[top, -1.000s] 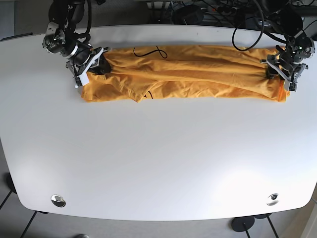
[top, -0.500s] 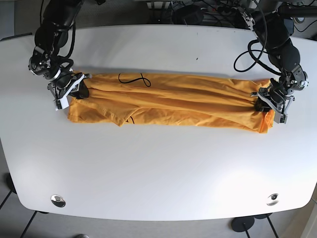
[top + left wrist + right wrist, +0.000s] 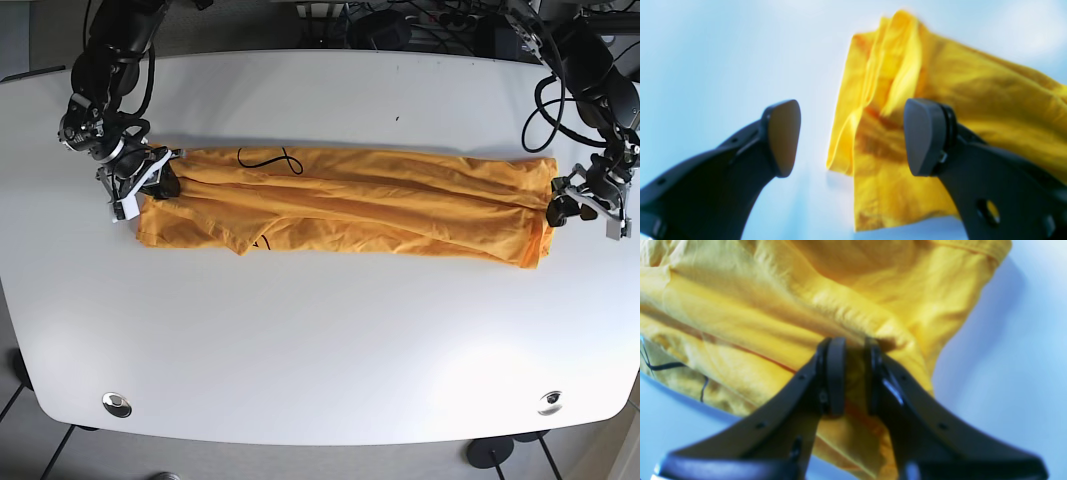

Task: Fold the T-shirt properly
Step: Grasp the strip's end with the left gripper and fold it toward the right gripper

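Orange shirt (image 3: 350,203) stretched in a long folded band across the far half of the white table (image 3: 320,340), creased lengthwise, with a thin black squiggle showing near its top edge. At one end, right gripper (image 3: 853,373) clamped tight on a bunched fold of cloth, fingers (image 3: 836,373) pinching fabric between them. At the other end, left gripper (image 3: 850,136) spread wide, just off the shirt's hem, nothing between its pads (image 3: 783,136), cloth lying on the table beyond. Two round metal fittings (image 3: 117,404) near the table's front edge.
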Robot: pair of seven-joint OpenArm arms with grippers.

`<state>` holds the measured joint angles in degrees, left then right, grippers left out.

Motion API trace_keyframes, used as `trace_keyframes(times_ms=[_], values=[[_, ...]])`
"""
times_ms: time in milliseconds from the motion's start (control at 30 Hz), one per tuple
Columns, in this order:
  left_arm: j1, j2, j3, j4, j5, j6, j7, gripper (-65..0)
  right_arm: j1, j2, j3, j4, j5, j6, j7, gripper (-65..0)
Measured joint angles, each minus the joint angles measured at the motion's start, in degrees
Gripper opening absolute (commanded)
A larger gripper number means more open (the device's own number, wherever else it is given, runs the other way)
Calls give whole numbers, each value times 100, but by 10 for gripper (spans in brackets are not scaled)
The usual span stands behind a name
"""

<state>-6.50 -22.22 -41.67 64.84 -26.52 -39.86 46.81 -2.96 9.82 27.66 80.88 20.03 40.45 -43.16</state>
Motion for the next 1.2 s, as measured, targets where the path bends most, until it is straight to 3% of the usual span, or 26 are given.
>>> trace_keyframes(times_ms=[267,433,500,533,567,600,667,800,1000,1067,1200], values=[[-101,-66,520,-780,-236,-9,-413,-197,-2,-114,7,7,4,-20,57,-556],[-481,-66,520,-1408,-354,-59,-557,-210,7,-170,4,7,7,-37,59,-556],[-579,-72,520,-1574,-378,-59,-579,-304,7,-170,4,7,7,-37,59,-556],[-599,-79,522,-1620,-354,-50,-573,-399,7,-170,4,7,7,-37,59,-556],[-605,-63,535,-1644,-317,-48,-533,-553,4,-170,7,7,7,-37,59,-556],[-584,-33,535,-1641,-330,-52,-492,-622,4,-173,15,7,7,-37,59,-556],[-553,-9,535,-1478,-304,-46,-422,-618,4,-170,15,7,9,-37,61,-556],[179,203,656,487,-85,26,-184,-619,-2,-173,11,7,11,-35,59,-556],[940,994,1707,3220,-90,-4,389,-619,-2,-173,11,4,24,-35,61,-556],[1008,1403,1958,3558,-50,-7,743,-617,-2,-173,11,4,17,-35,57,-556],[1016,1923,2468,3652,-52,-4,894,-615,-2,-175,11,4,24,-35,57,-556]])
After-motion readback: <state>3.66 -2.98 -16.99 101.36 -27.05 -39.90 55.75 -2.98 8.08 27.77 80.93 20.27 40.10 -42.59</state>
